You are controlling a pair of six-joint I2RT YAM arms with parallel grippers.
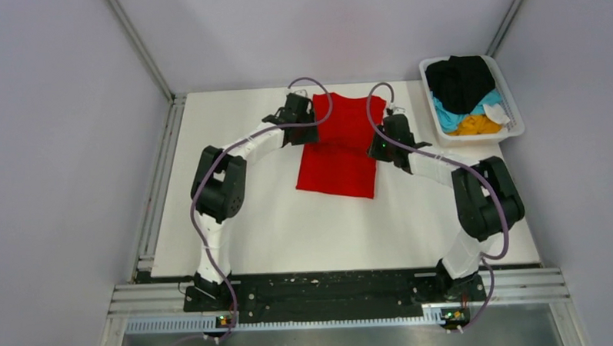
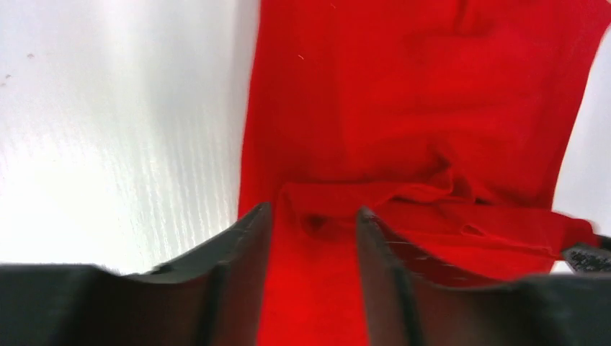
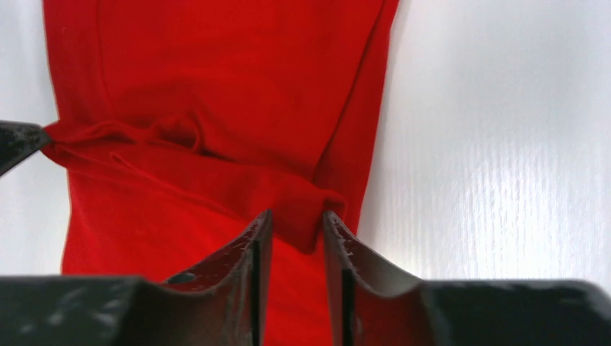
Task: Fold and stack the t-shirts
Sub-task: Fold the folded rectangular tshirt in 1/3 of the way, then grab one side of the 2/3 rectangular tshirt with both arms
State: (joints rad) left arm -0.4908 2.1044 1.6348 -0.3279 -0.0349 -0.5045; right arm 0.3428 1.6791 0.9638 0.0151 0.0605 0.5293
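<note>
Nearest, the left arm (image 1: 219, 184) and right arm (image 1: 485, 197) rise from their bases at the near edge of the white desk (image 1: 274, 228) and bend inward toward the middle; between them the red t-shirt (image 1: 341, 145) lies flat on the desk, a long narrow shape with its sides turned in, its near end closest to the bases.

About halfway up its length a bunched ridge of cloth runs across from the left edge to the right; the left gripper (image 2: 313, 213) sits low over the left end of that ridge, its jaws apart with a clear gap and red cloth showing beneath and between them, nothing pinched; the right gripper (image 3: 297, 216) is at the right end, its jaws narrow, a folded corner of the shirt lying between the tips, though I cannot tell whether they pinch it.

Beyond the ridge the shirt's far part stretches smooth toward the back wall.

At the far right corner stands a white basket (image 1: 481, 138); in it a black t-shirt (image 1: 460, 81) is heaped on top, a light blue t-shirt (image 1: 446, 116) shows under it, and an orange-yellow t-shirt (image 1: 475, 125) lies at the near end.
</note>
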